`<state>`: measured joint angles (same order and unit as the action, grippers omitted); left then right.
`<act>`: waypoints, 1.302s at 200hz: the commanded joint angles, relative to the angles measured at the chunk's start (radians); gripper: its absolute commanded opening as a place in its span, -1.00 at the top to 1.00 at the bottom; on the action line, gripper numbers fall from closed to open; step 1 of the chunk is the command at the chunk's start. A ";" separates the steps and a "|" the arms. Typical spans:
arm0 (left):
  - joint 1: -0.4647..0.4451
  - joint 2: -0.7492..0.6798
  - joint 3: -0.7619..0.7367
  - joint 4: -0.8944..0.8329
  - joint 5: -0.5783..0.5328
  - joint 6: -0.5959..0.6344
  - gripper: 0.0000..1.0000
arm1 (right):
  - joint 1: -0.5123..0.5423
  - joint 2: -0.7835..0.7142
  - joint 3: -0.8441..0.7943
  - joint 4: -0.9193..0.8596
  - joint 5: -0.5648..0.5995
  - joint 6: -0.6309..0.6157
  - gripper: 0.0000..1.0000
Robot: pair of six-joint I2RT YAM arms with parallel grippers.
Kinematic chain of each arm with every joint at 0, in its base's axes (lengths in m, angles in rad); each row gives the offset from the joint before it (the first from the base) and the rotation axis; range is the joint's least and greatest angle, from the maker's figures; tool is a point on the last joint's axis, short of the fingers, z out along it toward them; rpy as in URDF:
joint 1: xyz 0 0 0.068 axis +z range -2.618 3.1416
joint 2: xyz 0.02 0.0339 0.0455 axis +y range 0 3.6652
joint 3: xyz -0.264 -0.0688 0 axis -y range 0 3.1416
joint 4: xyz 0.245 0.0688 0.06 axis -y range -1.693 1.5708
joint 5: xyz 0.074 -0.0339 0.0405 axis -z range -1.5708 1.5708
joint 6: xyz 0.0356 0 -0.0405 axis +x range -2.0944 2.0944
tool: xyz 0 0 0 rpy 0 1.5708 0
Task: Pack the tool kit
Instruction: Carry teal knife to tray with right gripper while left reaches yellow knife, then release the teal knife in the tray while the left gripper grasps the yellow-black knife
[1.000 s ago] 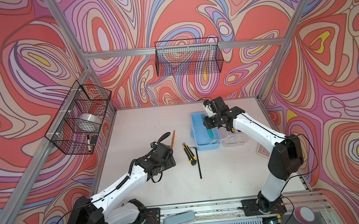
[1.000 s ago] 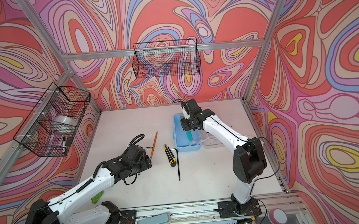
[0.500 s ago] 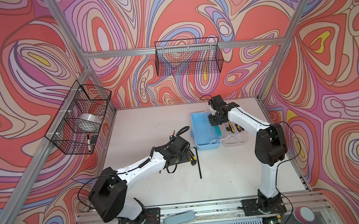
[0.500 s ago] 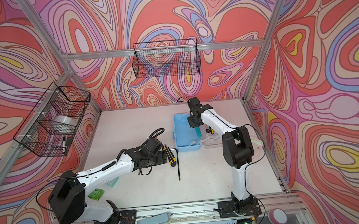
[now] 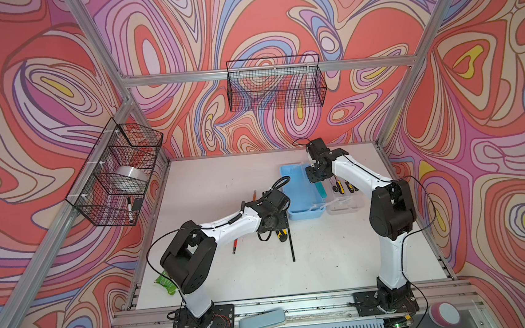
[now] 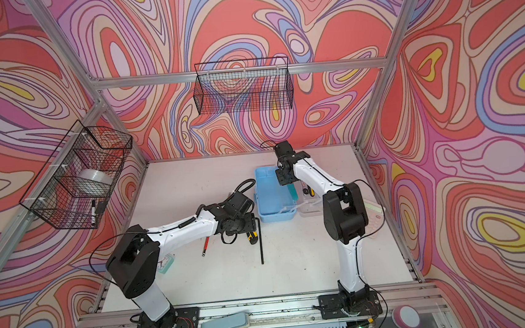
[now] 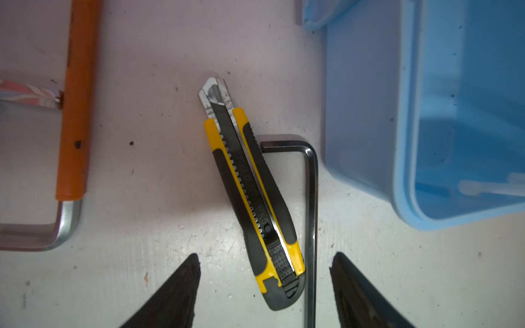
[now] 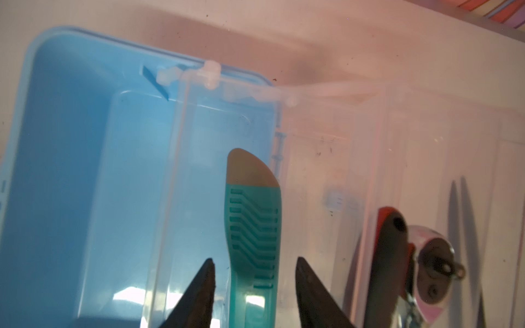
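Your left claw (image 7: 265, 255) hangs wide astride the yellow knife (image 7: 250, 193) just beside the blue case (image 5: 298, 190), lined up to pinch it; right claw's (image 8: 254, 259) parted around the teal knife (image 8: 252, 227) inside the case.

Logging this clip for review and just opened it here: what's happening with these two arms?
Tool-kit packing is midway. The right gripper has its fingers open on either side of a teal-handled knife lying in the light blue case, beside its opened clear lid. The left gripper hovers open over the yellow utility knife, which lies against a black hex key on the table outside the case. An orange-handled tool also lies there.
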<state>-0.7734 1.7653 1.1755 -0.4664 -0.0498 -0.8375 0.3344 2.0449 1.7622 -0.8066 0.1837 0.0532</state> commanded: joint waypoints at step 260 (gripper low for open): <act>-0.004 0.100 -0.034 -0.139 -0.150 0.091 0.58 | -0.012 -0.267 -0.181 0.134 -0.134 0.112 -0.09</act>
<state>-0.7734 1.8900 1.2049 -0.5632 -0.1814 -0.7677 0.3275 1.8114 1.6032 -0.6918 0.0845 0.1364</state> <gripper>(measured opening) 0.295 0.549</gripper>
